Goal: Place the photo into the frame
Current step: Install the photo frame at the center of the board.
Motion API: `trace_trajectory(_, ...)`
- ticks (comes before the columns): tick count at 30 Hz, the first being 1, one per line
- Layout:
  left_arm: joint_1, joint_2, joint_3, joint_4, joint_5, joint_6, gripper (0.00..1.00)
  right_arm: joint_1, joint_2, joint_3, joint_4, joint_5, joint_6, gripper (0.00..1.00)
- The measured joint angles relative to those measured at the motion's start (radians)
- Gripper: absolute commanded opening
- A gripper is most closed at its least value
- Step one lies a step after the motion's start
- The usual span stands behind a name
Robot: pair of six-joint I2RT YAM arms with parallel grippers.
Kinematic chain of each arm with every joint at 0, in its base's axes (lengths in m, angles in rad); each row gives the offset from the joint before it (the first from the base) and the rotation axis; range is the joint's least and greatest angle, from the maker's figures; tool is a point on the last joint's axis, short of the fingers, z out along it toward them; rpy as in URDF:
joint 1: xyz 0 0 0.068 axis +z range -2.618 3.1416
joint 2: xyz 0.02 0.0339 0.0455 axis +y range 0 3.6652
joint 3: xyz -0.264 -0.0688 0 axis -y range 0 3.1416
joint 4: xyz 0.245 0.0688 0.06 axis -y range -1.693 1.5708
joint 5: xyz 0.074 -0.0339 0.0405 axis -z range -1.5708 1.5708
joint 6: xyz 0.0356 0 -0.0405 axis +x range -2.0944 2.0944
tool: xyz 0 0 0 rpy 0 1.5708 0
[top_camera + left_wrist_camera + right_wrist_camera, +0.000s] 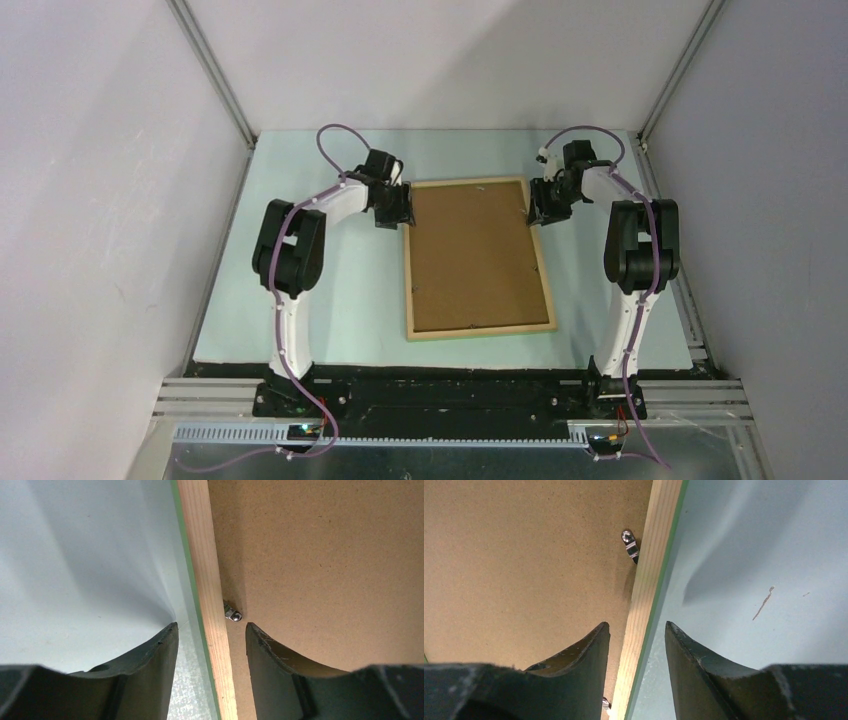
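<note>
Left of centre in the top view, the left hand (393, 208) sits at the upper-left corner of the frame (478, 330). It is released, with its jaws parted astride the pale wooden rail: one finger is over the bench (330, 300) and the other over the brown backing board (475, 255). No contact with the rail is evident. A metal tab (232, 614) projects from the rail's inner edge just ahead of that hand, so the position is judged to serve either working the tab or gripping the rail. In the centre, the frame lies flat with its wood back upward and a green edge showing beneath. The board is seated inside it, an arrangement that gives access to the back. The photo is not visible in any view, and it cannot be determined whether it lies under the board. To the right, the right hand (548, 205) mirrors this at the upper-right corner. It is likewise unclenched and straddles the rail, holding nothing, with another metal tab (629, 545) farther ahead along the rail. This symmetry suggests a two-handed lift or steadying.
</note>
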Motion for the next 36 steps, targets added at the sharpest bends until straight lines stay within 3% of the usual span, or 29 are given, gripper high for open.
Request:
trace_trajectory(13, 0.010, -0.002, 0.000, -0.003, 0.019, 0.004, 0.61, 0.004, -0.054, -0.047, -0.043, 0.027, -0.011, 0.51)
trace_trajectory(19, 0.014, -0.030, 0.000, -0.009, 0.018, 0.035, 0.62, 0.013, -0.050, 0.006, -0.060, 0.044, -0.011, 0.49)
trace_trajectory(27, 0.034, -0.068, -0.014, -0.006, 0.035, 0.055, 0.63, 0.035, 0.059, 0.162, -0.068, 0.068, -0.010, 0.47)
trace_trajectory(36, 0.050, -0.068, -0.039, -0.011, 0.051, 0.061, 0.63, 0.050, 0.128, 0.182, -0.085, 0.087, -0.011, 0.46)
